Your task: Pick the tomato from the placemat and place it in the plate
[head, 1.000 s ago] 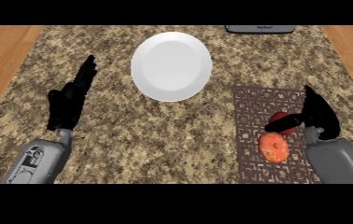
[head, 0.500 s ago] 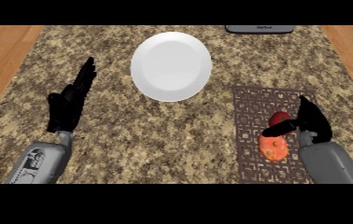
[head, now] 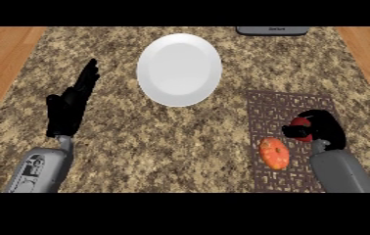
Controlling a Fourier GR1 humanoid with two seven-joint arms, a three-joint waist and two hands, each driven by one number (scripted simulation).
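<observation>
Curling its fingers round the small red tomato (head: 304, 133) on the brown woven placemat (head: 289, 106), the right hand (head: 321, 126) likely next lifts toward the white round plate (head: 179, 69), up-left of the placemat.

One plate (head: 179, 70) – one placemat (head: 289, 111) – two fruits (head: 274, 153)
</observation>
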